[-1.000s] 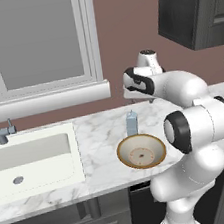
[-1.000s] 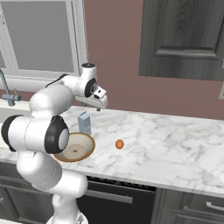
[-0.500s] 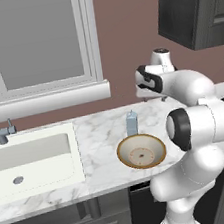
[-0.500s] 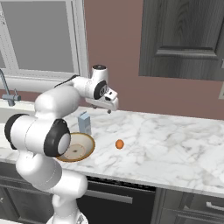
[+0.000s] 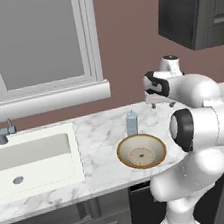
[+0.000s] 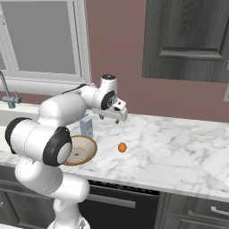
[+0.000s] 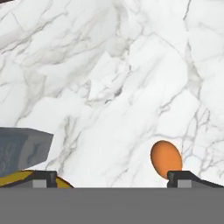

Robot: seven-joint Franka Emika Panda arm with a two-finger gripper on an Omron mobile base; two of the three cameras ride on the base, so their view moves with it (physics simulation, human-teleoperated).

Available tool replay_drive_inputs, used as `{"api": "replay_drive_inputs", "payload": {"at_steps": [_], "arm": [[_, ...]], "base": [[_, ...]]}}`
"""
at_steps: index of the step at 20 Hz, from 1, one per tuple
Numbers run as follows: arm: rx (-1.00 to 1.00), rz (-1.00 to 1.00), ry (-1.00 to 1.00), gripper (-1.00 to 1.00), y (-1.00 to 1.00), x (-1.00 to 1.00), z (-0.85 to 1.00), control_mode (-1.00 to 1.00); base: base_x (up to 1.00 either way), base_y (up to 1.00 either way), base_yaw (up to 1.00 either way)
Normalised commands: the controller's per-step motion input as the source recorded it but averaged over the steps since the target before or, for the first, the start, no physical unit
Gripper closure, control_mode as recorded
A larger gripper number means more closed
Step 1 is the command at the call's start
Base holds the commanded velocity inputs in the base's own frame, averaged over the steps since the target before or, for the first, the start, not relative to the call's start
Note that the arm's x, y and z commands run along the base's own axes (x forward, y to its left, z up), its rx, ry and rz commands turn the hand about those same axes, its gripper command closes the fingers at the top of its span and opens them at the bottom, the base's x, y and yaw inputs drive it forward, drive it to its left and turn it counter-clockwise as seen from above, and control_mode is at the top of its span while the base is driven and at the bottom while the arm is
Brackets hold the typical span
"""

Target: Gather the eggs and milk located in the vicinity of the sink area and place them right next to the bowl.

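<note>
The gripper point(image 6: 113, 117) hangs opened wide and empty above the marble counter point(image 6: 179, 143). The 1 egg point(image 6: 122, 147) lies alone on the counter, to the right of the bowl point(image 6: 80, 150) and milk point(image 6: 86, 126) (nearer the robot than the gripper), its long axis toward the camera in the hand view.

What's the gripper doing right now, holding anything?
Gripper: jaws open, holding nothing, above the counter between the milk and the egg.
</note>
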Motion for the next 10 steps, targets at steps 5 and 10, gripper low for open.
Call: {"api": "replay_drive_inputs", "payload": {"at_steps": [5, 10], "arm": [[0.0, 0.11, 0.02, -1.0, -0.26, -0.11, -0.32, -1.0], [-0.01, 0.15, 0.02, -1.0, -0.19, -0.09, -0.3, -1.0]], "base": [[0.0, 0.0, 0.0], [0.0, 0.0, 0.0]]}}
